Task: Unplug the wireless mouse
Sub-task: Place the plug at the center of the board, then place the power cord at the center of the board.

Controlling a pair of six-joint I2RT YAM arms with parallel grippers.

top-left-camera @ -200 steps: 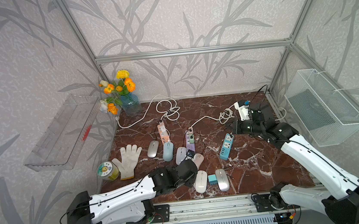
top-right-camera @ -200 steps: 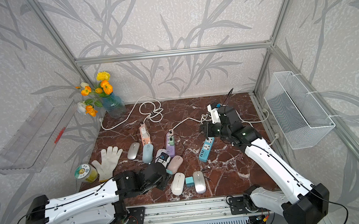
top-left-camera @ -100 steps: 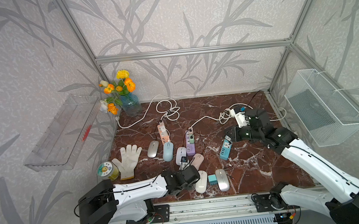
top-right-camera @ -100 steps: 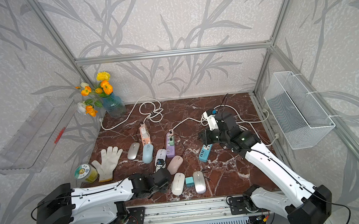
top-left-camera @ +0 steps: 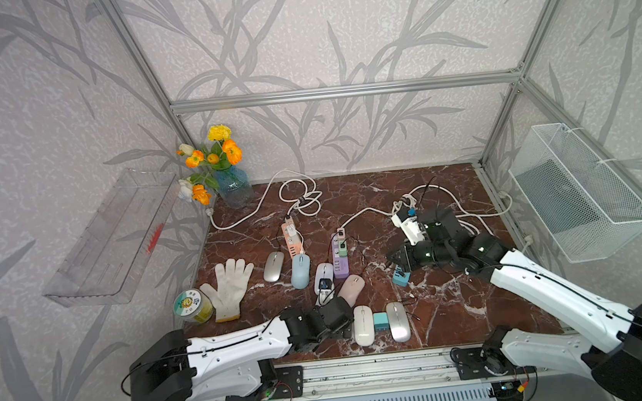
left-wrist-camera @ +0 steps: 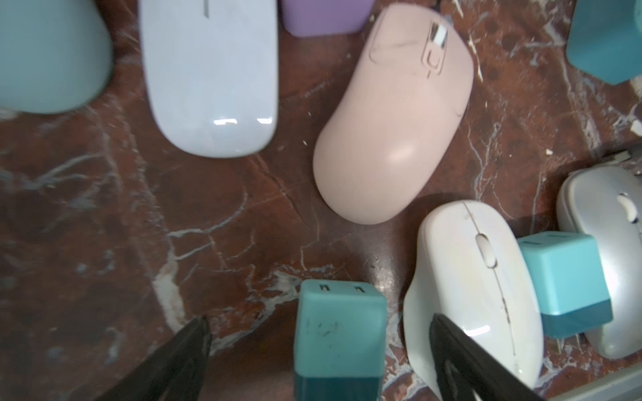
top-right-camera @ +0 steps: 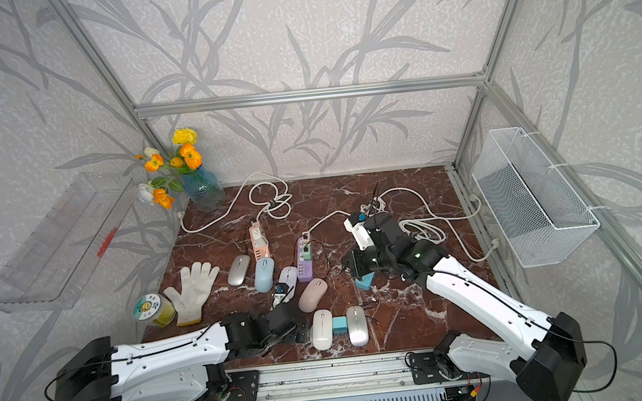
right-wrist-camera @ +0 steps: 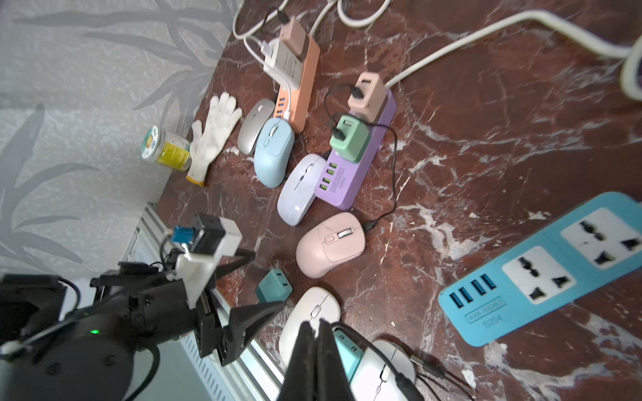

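Several wireless mice lie on the marble table (top-left-camera: 462,308): silver (top-left-camera: 273,266), light blue (top-left-camera: 301,271), lilac (top-left-camera: 323,275), pink (top-left-camera: 352,289), white (top-left-camera: 363,324) and silver-white (top-left-camera: 397,320). My left gripper (left-wrist-camera: 321,324) is open low at the front, next to the white mouse (left-wrist-camera: 472,277). A teal adapter cube (left-wrist-camera: 338,333) stands free on the table between its fingers. A second teal cube (left-wrist-camera: 562,274) sits between the white and silver-white mice. My right gripper (right-wrist-camera: 316,326) is shut on a thin black cable, and in both top views it hovers (top-left-camera: 391,259) over the blue power strip (right-wrist-camera: 542,270).
A purple strip (top-left-camera: 340,262) with adapters and an orange strip (top-left-camera: 293,240) lie behind the mice. A thin black cable ends at the pink mouse's front (right-wrist-camera: 368,225). Glove (top-left-camera: 229,286), jar (top-left-camera: 193,306), flower vase (top-left-camera: 233,185) and white cables (top-left-camera: 299,199) sit left and back. A wire basket (top-left-camera: 579,192) hangs right.
My left gripper has opened and sunk slightly toward the front edge; the teal cube now stands loose between its fingers. My right arm has swung forward and left from the back, gripper shut.
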